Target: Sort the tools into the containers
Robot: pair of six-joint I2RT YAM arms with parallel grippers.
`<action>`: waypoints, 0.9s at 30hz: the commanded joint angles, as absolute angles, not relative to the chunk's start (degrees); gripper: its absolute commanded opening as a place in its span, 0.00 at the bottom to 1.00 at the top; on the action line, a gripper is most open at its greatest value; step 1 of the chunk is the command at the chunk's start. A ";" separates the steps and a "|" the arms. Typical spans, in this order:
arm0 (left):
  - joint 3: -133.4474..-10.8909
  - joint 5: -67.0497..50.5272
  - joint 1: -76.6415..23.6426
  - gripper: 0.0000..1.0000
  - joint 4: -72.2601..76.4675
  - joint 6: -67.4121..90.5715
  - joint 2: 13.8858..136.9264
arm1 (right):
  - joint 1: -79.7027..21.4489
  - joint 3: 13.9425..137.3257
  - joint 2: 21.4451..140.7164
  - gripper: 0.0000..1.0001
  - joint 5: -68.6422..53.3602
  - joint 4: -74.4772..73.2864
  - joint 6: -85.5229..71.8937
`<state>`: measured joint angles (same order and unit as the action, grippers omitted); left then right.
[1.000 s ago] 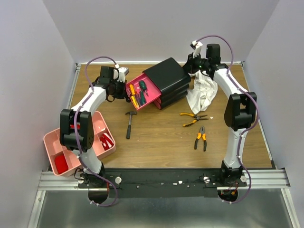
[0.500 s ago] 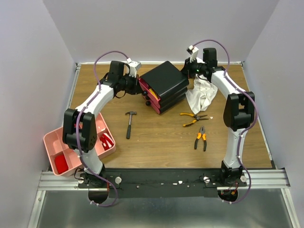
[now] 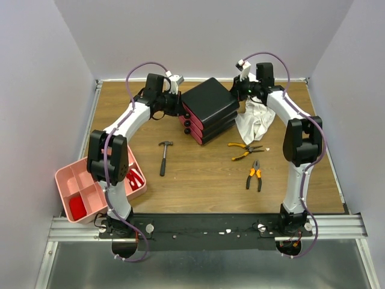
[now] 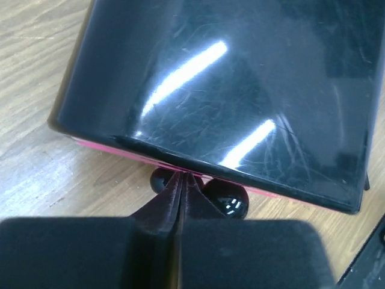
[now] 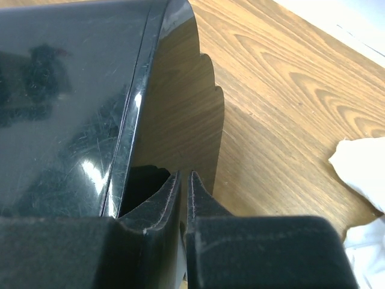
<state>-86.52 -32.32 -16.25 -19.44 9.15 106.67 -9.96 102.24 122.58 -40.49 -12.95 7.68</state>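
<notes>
Upper centre of the overhead view: drawer box [image 3: 209, 108], drawers in | left claw [image 4: 180, 180] pinched shut against knobs [image 4: 227, 201], pushing | right claw [image 5: 183, 180] nearly closed, empty, bracing behind | hammer [image 3: 163, 156], pliers [image 3: 255, 175] wait on counter [image 3: 198, 174].

Contents of the black drawer box [image 3: 210, 108] hidden with all three magenta drawers [image 3: 194, 124] shut. Box cut off by the top and right edges in the left wrist view, by the left edge in the right wrist view. Lower drawer knobs [image 4: 227, 200] half covered by the left gripper [image 4: 180, 180]. White cloth [image 5: 363, 174] clipped at the right edge. Pink tray [image 3: 77, 180] partly hidden behind the left arm; red items [image 3: 136, 179] inside too small to identify.
</notes>
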 commanded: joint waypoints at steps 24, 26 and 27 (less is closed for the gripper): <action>-74.18 -36.56 -15.03 0.62 -8.97 19.33 102.83 | -15.29 100.91 109.16 0.34 -35.59 -15.73 8.00; -75.32 -37.44 -15.03 0.61 -7.91 20.13 104.40 | -15.73 99.41 108.55 0.34 -35.33 -15.82 8.61; -75.76 -37.62 -15.03 0.61 -7.74 20.39 104.94 | -15.65 99.14 108.54 0.34 -35.25 -15.82 8.70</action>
